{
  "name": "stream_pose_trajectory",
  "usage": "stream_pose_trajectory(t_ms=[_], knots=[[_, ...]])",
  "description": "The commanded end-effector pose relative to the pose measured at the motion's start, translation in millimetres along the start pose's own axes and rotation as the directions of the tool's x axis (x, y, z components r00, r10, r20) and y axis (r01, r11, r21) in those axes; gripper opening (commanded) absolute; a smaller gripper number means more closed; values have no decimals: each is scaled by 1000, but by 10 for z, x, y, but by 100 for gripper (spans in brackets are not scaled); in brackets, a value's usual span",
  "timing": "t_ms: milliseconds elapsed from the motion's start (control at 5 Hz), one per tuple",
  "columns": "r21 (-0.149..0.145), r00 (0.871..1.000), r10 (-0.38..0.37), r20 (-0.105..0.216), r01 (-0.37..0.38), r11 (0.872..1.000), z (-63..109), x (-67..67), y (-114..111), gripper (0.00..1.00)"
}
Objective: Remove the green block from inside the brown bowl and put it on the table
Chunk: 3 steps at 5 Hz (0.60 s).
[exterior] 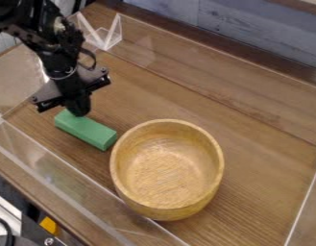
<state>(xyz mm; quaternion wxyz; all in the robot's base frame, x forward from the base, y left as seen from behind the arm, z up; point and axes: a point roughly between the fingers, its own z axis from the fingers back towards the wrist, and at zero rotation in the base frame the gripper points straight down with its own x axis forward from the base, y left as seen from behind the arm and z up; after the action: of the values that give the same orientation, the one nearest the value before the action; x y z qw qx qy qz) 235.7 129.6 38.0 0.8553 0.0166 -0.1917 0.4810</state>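
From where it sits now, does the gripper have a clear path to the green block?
Probably yes. The gripper, shut, hangs just above the far end of the green block, which lies on the table beside the brown bowl, with nothing between them.

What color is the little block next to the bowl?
Bright green. The green block lies on the table, outside the brown bowl, clear in the camera view.

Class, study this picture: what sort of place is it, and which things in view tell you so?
Probably a robot test bench, not a home. A wood-grain table is fenced by clear acrylic walls, a black robot gripper works over it, and only a green block and brown bowl sit there.
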Motion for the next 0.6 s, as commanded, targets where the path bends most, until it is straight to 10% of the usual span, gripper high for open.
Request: stream_pose_trajectory(t_ms=[0, 200, 400], knots=[[-11, 998, -48, 32, 49, 999, -28, 0, -32, 0], [19, 999, -6, 50, 6, 1000, 4, 68, -86, 0], [20, 998, -15, 61, 13, 1000, 63, 79, -106, 100]])
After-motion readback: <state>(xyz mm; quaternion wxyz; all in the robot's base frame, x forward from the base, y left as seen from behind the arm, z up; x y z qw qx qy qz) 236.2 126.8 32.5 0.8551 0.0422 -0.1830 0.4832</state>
